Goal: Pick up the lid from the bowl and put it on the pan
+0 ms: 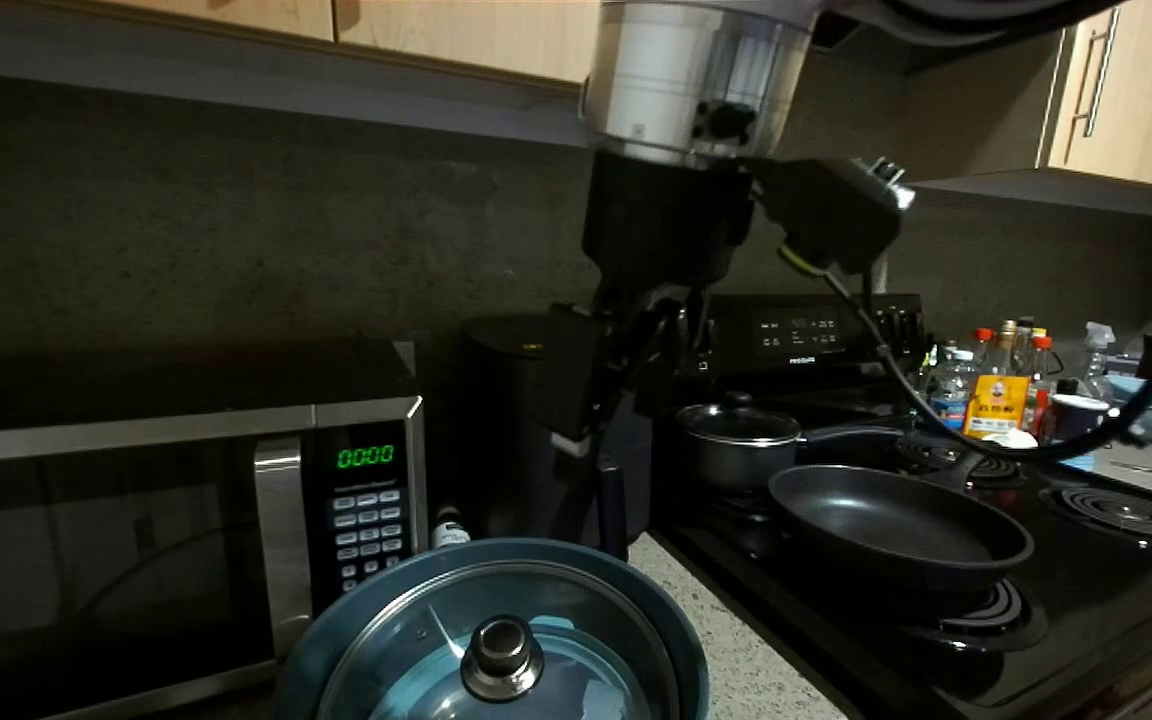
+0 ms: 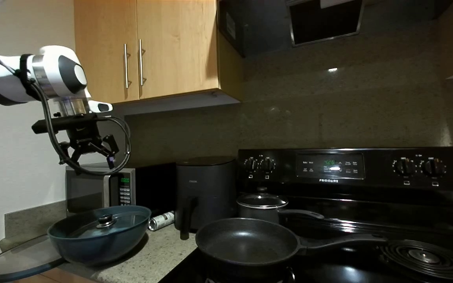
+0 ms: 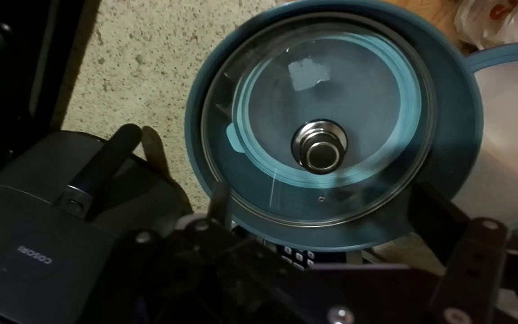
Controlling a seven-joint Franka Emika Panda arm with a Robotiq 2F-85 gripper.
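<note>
Hovers with gaping black two-fingered pincer higher than round clear-glass lid resting inside deep round blue-grey bowl, left of wide black frying pan.

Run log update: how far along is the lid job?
Done: nothing yet; the round glass lid sits within the deep blue-grey bowl. In hand: positioning, apparently; the black gripper hangs open above it. Left: grasp, lift, carry, then lower the lid onto the uncovered, shallow black frying pan.

speckled counter under bowl, sideways can, microwave, air fryer
</note>
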